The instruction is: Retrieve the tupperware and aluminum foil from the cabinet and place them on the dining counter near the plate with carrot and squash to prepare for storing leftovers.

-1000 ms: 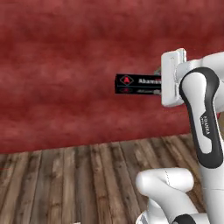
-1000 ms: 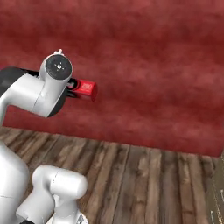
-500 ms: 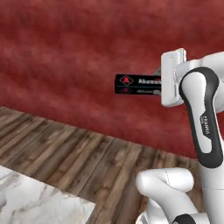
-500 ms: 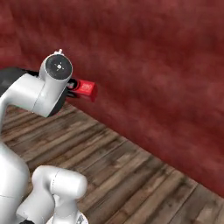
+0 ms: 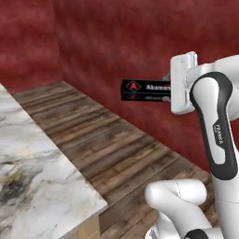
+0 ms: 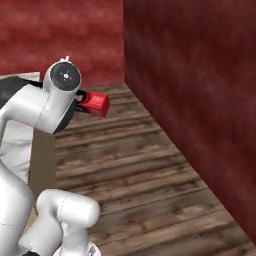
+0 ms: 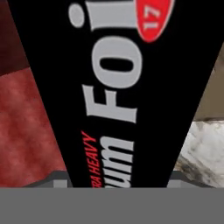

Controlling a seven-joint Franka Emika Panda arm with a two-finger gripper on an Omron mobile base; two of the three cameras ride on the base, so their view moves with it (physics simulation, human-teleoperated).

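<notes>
Nearest to me in the left base view, the dining counter [image 5: 42, 172] presents its marble surface at the lower left, with one corner pointing toward the robot. I see no plate, carrot or tupperware on the part of the surface that shows.

Beyond that corner lies the wooden floor [image 5: 116, 149], running to the red wall [image 5: 116, 42] at the far side.

Above the floor, well clear of the surface, the pincer [image 5: 173, 89] is clamped on the aluminum foil [image 5: 144, 90]. The box is carried roughly level, its black length projecting left from the hand. In the right base view its red end [image 6: 96, 103] projects right from behind the wrist. In the hand view the box [image 7: 118, 92] runs straight away from the fingers, lettering legible.

Hazards I judge from this position:

1. The grip sits toward one end of a long box. A fast swing or abrupt stop of the base could lever the box and twist it in the grip, or drop it to the floor.
2. The projecting black end could strike the edge of the surface if the arm descends before the box is fully over the marble.
3. The placement target is unseen, so releasing now would put the box far from the plate.
</notes>
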